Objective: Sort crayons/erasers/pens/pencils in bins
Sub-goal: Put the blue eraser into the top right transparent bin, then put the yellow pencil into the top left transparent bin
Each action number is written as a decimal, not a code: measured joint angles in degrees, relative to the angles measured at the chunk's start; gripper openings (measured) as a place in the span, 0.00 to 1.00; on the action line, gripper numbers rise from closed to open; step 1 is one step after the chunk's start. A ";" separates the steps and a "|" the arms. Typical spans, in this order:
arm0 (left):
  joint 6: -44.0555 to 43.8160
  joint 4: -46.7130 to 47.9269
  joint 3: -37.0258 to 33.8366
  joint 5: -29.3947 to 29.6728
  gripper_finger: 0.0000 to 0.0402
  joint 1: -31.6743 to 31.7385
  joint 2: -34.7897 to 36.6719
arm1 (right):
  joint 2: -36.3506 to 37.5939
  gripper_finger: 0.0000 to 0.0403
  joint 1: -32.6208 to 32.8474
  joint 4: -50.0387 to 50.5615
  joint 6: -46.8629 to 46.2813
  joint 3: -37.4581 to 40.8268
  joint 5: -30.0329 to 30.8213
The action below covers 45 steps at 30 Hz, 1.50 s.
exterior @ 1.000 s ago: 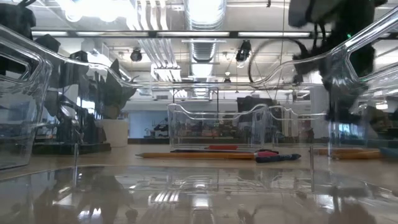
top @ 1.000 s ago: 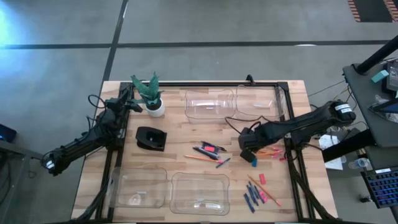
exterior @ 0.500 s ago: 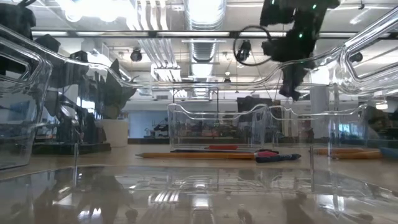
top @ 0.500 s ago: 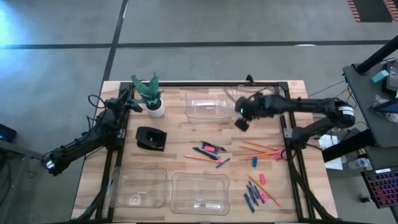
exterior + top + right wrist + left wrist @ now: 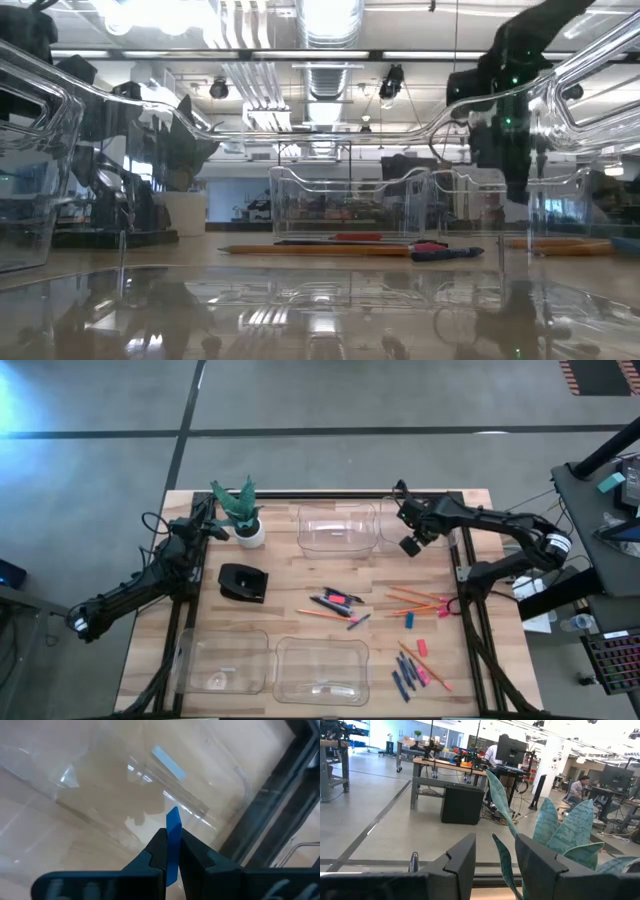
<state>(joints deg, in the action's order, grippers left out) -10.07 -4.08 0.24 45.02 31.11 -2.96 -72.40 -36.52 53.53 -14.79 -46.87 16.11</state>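
Observation:
My right gripper (image 5: 410,546) is shut on a small light-blue eraser (image 5: 172,840) above the far right bin (image 5: 432,512). In the low view it is a dark shape (image 5: 508,140) behind the bin walls. Orange pencils (image 5: 415,598) lie on the table at the right. Black pens (image 5: 335,603) lie at the middle. Dark-blue crayons (image 5: 404,676) and pink erasers (image 5: 421,647) lie near the front right. My left gripper (image 5: 495,865) is open at the far left by a potted plant (image 5: 240,510), one leaf between its fingers. My right gripper pinches the light-blue eraser between its two fingers, on its two flat sides (image 5: 173,851). The eraser's free end (image 5: 173,815) sticks out past the fingertips. The fingers point down at a slant. The eraser is lifted clear, over the far right bin's floor.
A second clear bin (image 5: 337,527) stands left of the far right one, and two more (image 5: 225,660) (image 5: 320,668) stand at the near edge. A small black box (image 5: 242,582) sits at the left of the middle. A black frame rail (image 5: 462,575) runs along the table's right side.
My right gripper, shut on the light-blue eraser, has moved away from the pencils. It has swung toward the far edge and then a little to the right, and now hangs over the far right bin. The eraser is lifted clear of the table.

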 joint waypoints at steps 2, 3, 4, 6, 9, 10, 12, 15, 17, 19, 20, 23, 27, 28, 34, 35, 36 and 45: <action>-0.02 0.00 0.01 -0.01 0.31 0.02 -0.02 | 0.00 0.05 -0.40 -1.36 0.79 0.87 -0.03; 0.00 0.00 0.00 0.00 0.31 0.02 0.00 | 0.00 0.06 -0.61 -1.99 1.21 1.16 -0.08; 0.00 0.00 0.01 0.01 0.31 0.02 0.00 | 0.00 0.07 -0.66 -2.47 1.77 1.32 -0.05; 0.00 0.00 0.00 0.00 0.31 0.00 0.00 | 0.00 0.09 -0.67 -3.58 2.01 1.55 -0.02; 0.00 0.00 -0.01 0.01 0.31 0.02 0.00 | 0.00 0.12 -0.65 -5.20 2.07 1.55 -0.02; 0.00 0.00 0.01 -0.01 0.31 0.00 0.00 | 0.00 0.13 -0.65 -5.58 2.09 1.55 -0.03; 0.00 0.00 0.00 0.00 0.31 0.02 0.00 | 0.00 0.16 -0.65 -6.40 2.23 1.55 -0.01; 0.00 0.00 -0.01 -0.01 0.31 0.02 -0.02 | 0.00 0.20 -0.65 -7.00 2.67 1.55 -0.01; 0.00 0.00 0.01 0.00 0.31 0.01 0.00 | 0.00 0.23 -0.65 -8.06 2.64 1.55 -0.01; 0.00 0.00 0.01 0.01 0.31 0.01 0.00 | 0.00 0.24 -0.65 -8.26 2.45 1.55 -0.01; 0.00 0.00 0.01 -0.01 0.31 0.02 0.00 | 0.00 0.24 -0.65 -8.49 2.43 1.55 -0.01; 0.00 0.00 -0.01 0.01 0.31 0.02 0.00 | 0.00 0.25 -0.65 -8.91 2.43 1.55 -0.01; 0.00 0.00 0.01 -0.01 0.31 0.01 -0.01 | 0.00 0.25 -0.65 -8.70 2.67 0.86 -0.01; 0.00 0.00 -0.01 -0.01 0.31 0.02 0.00 | 0.00 0.25 -0.65 -8.37 2.69 0.28 -0.01; 0.00 0.00 0.00 0.01 0.31 0.02 0.00 | 0.00 0.25 -0.35 -0.40 2.59 -5.55 -0.03; 0.00 0.00 0.00 0.00 0.31 0.02 0.00 | 0.00 0.25 0.04 0.96 2.37 -6.51 0.01; 0.00 0.00 0.00 -0.01 0.31 0.01 0.00 | 0.00 0.25 0.62 1.97 2.06 -7.21 0.01; 0.00 0.00 0.00 -0.01 0.31 0.01 0.00 | 1.79 0.24 16.17 3.71 -0.27 -6.43 -10.55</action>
<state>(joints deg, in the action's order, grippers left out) -10.07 -4.08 0.24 45.02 31.12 -2.96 -70.61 -20.34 57.23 -15.06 -53.30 5.56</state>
